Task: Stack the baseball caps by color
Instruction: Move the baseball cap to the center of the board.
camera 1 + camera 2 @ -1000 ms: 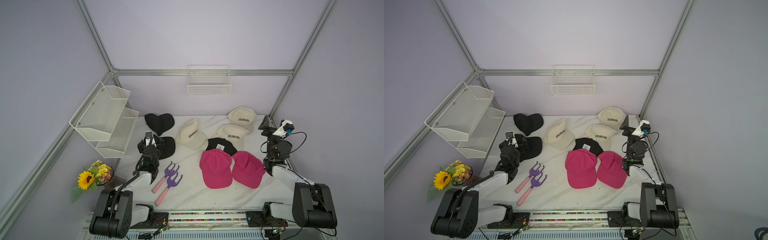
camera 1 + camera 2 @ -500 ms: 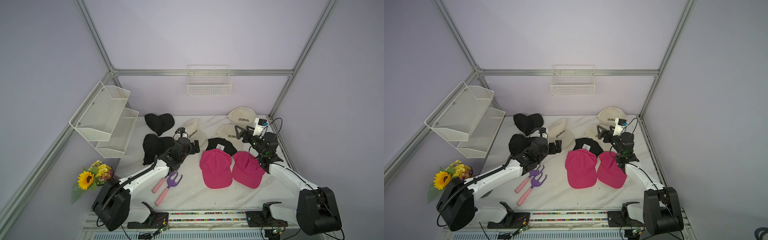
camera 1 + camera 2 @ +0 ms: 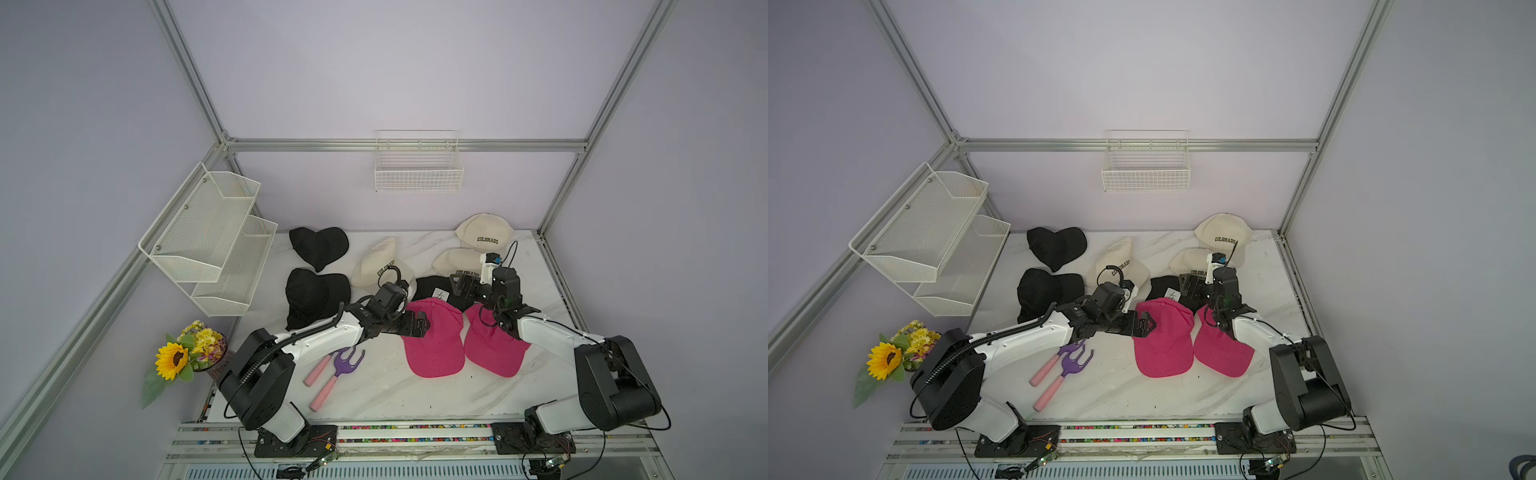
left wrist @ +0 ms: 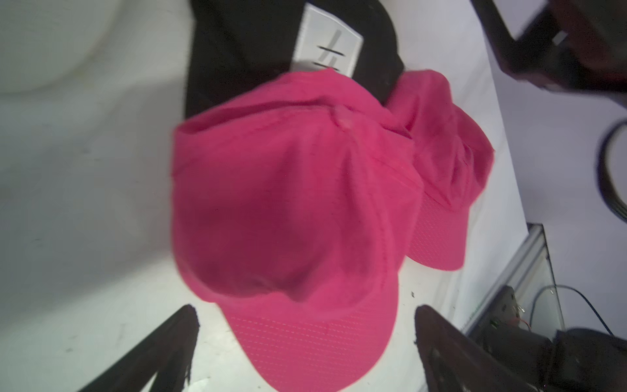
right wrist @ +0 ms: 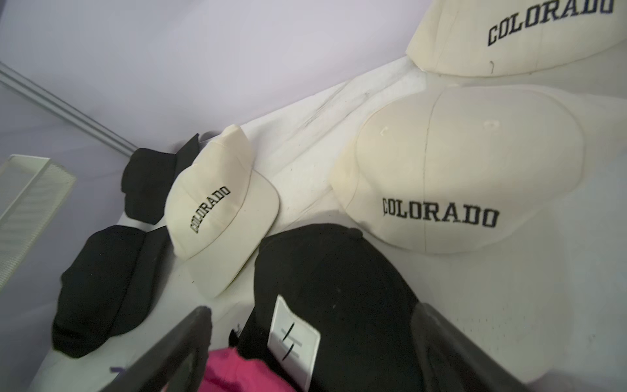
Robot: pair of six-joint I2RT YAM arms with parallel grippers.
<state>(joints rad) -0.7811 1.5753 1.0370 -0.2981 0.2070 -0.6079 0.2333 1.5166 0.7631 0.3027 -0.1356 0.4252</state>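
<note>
Left tool point(image 3: 422, 326) reached pink cap point(image 3: 434, 349); right tool point(image 3: 457, 287) advanced

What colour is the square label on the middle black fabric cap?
The label is white with dark strokes, clearest in the right wrist view.

High stereo pair, close wrist cameras

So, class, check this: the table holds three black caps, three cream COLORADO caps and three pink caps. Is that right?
Not quite. There are two pink caps, not three, lying side by side, as both top views show. The three black caps and the three cream COLORADO caps are as stated.
</note>
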